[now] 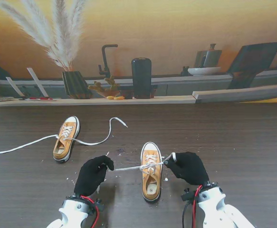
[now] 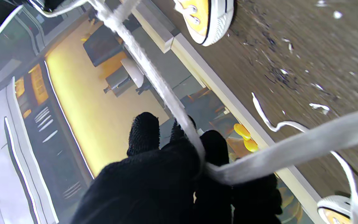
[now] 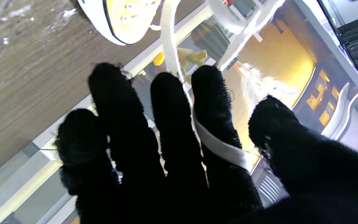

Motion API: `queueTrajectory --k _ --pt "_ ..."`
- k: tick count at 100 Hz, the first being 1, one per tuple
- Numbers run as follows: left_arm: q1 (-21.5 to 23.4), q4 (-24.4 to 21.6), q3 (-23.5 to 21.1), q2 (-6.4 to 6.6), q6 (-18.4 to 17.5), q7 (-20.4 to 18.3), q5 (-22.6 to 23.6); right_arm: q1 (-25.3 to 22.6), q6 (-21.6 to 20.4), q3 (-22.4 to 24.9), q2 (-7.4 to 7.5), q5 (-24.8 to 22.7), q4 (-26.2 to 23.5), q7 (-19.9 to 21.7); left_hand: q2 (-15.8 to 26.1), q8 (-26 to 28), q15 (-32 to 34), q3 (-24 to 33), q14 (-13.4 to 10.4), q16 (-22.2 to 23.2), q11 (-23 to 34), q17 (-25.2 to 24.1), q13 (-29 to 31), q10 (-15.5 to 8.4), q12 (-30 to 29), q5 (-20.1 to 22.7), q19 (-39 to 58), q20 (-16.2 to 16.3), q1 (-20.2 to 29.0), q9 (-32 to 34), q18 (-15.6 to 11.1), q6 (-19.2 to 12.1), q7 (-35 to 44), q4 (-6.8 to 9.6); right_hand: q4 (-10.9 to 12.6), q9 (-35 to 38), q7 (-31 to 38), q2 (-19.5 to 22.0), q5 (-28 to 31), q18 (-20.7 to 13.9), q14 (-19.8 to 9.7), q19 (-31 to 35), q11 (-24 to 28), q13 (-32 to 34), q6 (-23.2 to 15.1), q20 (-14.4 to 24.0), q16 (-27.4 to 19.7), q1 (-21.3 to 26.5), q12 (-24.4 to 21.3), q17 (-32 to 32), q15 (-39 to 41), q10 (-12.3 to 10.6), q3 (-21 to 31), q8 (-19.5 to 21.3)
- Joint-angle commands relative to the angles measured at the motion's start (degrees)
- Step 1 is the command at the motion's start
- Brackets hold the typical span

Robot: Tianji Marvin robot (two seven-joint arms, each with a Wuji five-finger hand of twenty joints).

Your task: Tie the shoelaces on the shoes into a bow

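Near shoe [image 1: 151,172] lies on the surface [image 1: 233,137] between the two hands, long axis running near to far, toe pointing far. Left hand [image 1: 92,174] sits just left of it, closed on the left lace end [image 1: 127,167], which runs taut and roughly crosswise from the eyelets to the fingers. Right hand [image 1: 189,167] sits just right of the shoe, closer to it than the left; holds the right lace end [image 1: 167,159], seen in the right wrist view threaded between the fingers [image 3: 216,102] rather than pinched flat. Both ends pull outward in opposite directions, at right angles to the shoe's long axis. Judged stage: laces drawn apart over the tongue, a loop visible at the right hand but no bow yet; whether a first crossing is already made cannot be told. Next move likely calls for pulling both ends further outward to draw the laces tight.

Second shoe [image 1: 66,138] rests farther and to the left, well apart from both hands, its lace [image 1: 98,137] loose and trailing both ways across the surface.

Count: shoes two; hands two; lace ends in hand two; bows none.
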Motion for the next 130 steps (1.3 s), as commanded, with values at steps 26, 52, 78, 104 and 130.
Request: queueTrajectory --k 26,52,78,104,130 --pt "2.46 -0.65 -3.23 0.15 0.49 0.86 -0.34 -0.88 3.51 0.45 -0.66 -3.42 1.17 -5.1 1.96 1.23 4.65 -1.6 -6.3 2.82 13.66 0.59 1.02 -2.14 6.24 -2.11 2.75 -0.52 2.31 3.47 -6.64 -4.61 0.41 2.27 -0.12 3.99 4.97 -4.16 2.24 1.79 -0.82 3.4 1.74 2.56 2.43 0.23 2.83 2.54 2.49 8.29 8.56 1.75 3.82 1.31" --pt "2.72 -0.15 -3.74 0.39 -0.32 -0.71 -1.05 -0.67 6.72 -0.13 -0.75 -8.2 2.76 -11.41 1.76 0.98 4.32 -1.79 -6.24 2.58 13.13 0.36 1.0 -1.76 5.94 -2.06 2.44 -0.6 2.38 3.49 -6.63 -4.48 -0.27 2.23 -0.08 7.07 9.08 -8.82 4.12 1.44 -2.41 3.87 1.69 2.75 2.01 2.41 5.25 1.89 5.1 13.42 13.4 1.27 7.34 1.46" --pt "2.3 0.54 -3.9 0.63 -0.97 -1.88 -1.15 1.36 10.75 -1.37 -0.38 -14.32 5.39 -18.48 1.89 -0.06 3.72 -2.04 -6.04 1.6 11.95 0.06 0.97 -2.75 4.85 -1.74 1.81 -0.96 2.3 3.49 -6.69 -4.27 -1.95 2.28 2.63 10.27 15.37 -16.0 5.74 0.75 -2.66 8.29 3.29 2.89 1.56 8.8 9.15 0.63 9.86 17.05 20.37 1.67 13.05 2.57" --pt "2.67 0.75 -4.38 0.69 -1.62 -2.23 -1.22 2.23 16.32 -2.31 0.48 -19.49 6.36 -21.92 1.34 -1.23 3.44 -2.1 -5.67 0.55 11.02 -0.09 0.9 -2.24 3.8 -1.38 1.51 -1.49 2.31 3.41 -6.57 -4.12 -3.34 2.25 4.27 10.7 18.28 -16.92 6.67 -0.09 -3.02 10.32 6.41 2.96 1.83 10.88 10.57 1.58 10.38 17.71 22.43 1.47 13.58 2.92" --pt "3.56 0.78 -5.22 0.61 -1.49 -1.9 -1.36 1.48 22.89 -2.4 0.87 -22.68 5.86 -23.88 0.99 -2.35 3.48 -1.78 -5.4 0.01 10.82 0.32 1.23 -1.86 3.5 -0.66 1.12 -2.26 2.33 3.83 -6.47 -3.41 -4.45 2.22 5.35 10.84 20.13 -17.76 7.14 -0.5 -3.18 12.2 9.32 2.98 2.59 12.58 11.71 2.23 9.84 18.25 23.92 1.68 14.35 3.09"
